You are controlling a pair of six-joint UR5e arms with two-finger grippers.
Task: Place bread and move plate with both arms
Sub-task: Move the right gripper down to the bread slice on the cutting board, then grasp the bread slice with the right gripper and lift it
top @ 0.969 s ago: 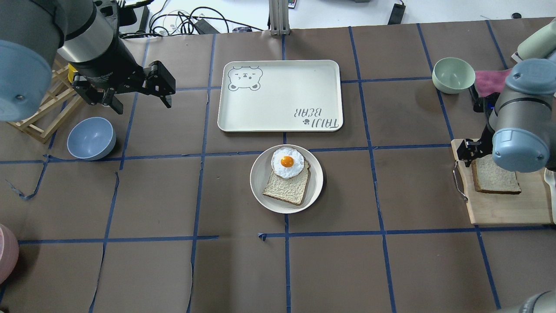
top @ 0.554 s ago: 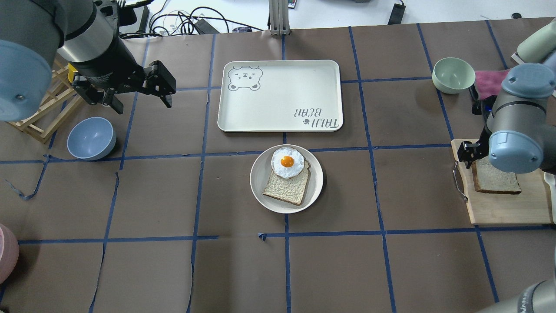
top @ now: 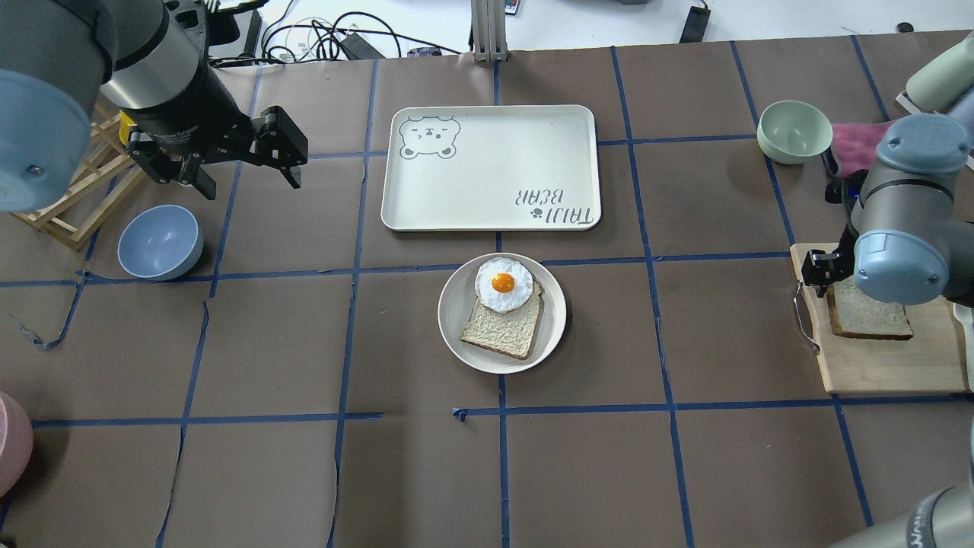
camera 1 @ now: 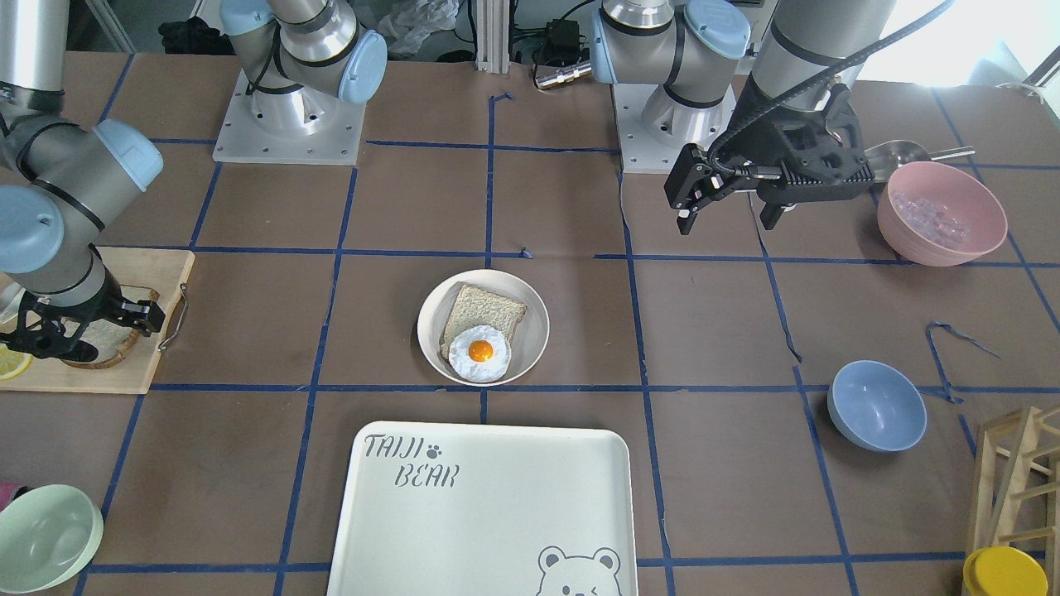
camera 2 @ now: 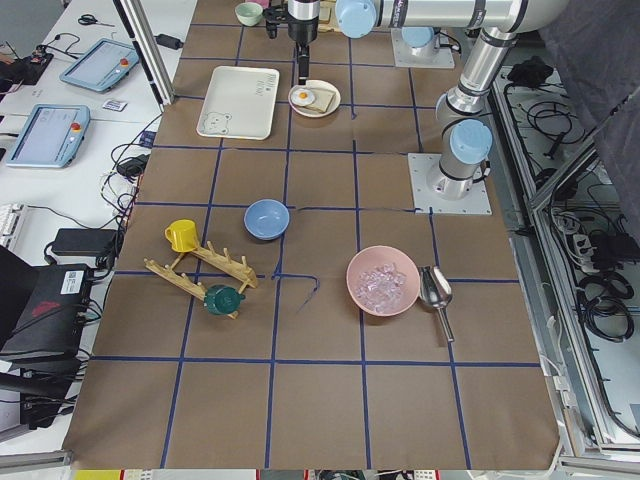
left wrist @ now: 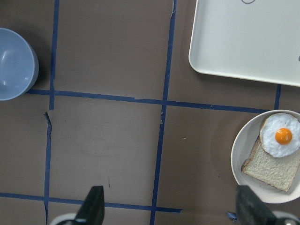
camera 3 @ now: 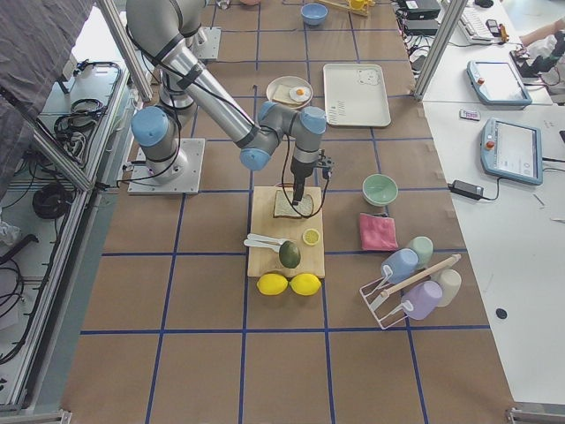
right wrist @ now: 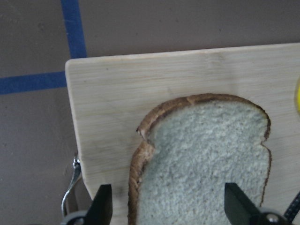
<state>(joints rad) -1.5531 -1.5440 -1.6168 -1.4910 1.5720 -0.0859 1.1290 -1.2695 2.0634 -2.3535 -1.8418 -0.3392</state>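
The bread (top: 867,316), with pale crumb and dark crust, lies flat on a wooden cutting board (top: 875,369) at the right. My right gripper (right wrist: 171,206) is open just above it, one finger (right wrist: 103,204) on either side of the slice, not gripping. It also shows in the front view (camera 1: 83,331). The cream plate (top: 449,316) sits mid-table and holds a smaller tan slice (top: 502,327) with a fried egg (top: 503,285) on it. My left gripper (top: 249,183) is open and empty, high over the far left of the table.
A bear-printed tray (top: 491,167) lies just beyond the plate. A pale green bowl (top: 794,131) and pink cloth (top: 856,144) are beyond the board. A blue bowl (top: 160,242) and wooden rack (top: 68,198) stand by the left arm, and a pink bowl (camera 1: 940,211) near it.
My right arm's wrist has shifted slightly left and towards the bread on the board. The left arm, plate and bread have not moved.
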